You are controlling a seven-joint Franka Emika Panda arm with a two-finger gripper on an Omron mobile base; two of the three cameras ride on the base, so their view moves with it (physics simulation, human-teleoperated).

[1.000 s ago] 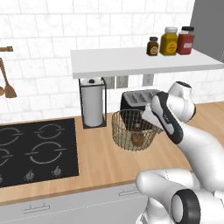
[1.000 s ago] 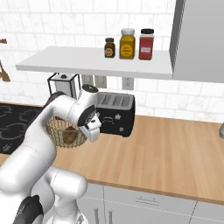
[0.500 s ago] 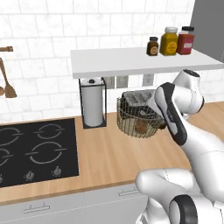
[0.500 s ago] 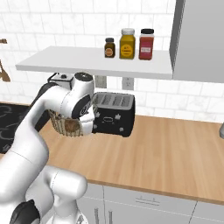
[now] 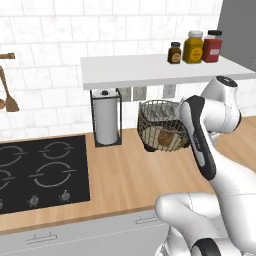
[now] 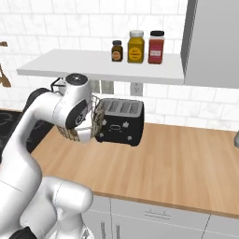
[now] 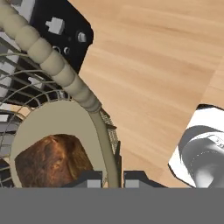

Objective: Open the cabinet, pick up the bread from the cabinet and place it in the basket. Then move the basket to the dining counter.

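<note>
— Since a second ago the basket (image 5: 162, 132) has come up off the wood surface (image 5: 120, 175); it hangs tilted in front of the toaster (image 6: 122, 121), under the white shelf (image 5: 150, 67). The arm has swung up with it.

— And the bread (image 7: 50, 159)?

— Inside the basket, on its pale bottom. In the hand view it sits just left of the end effector (image 7: 113, 178), close but not touching.

— What does the end effector hold?

— The basket's rim. It passes straight between the two dark fingertips (image 7: 89, 178), which are nearly pressed together on it, one inside the basket, one outside.

— Anything else near?

— A paper-towel roll (image 5: 106, 122) stands left of the basket, and the black hob (image 5: 40, 172) further left. Three jars (image 5: 195, 47) stand on the shelf above.
</note>
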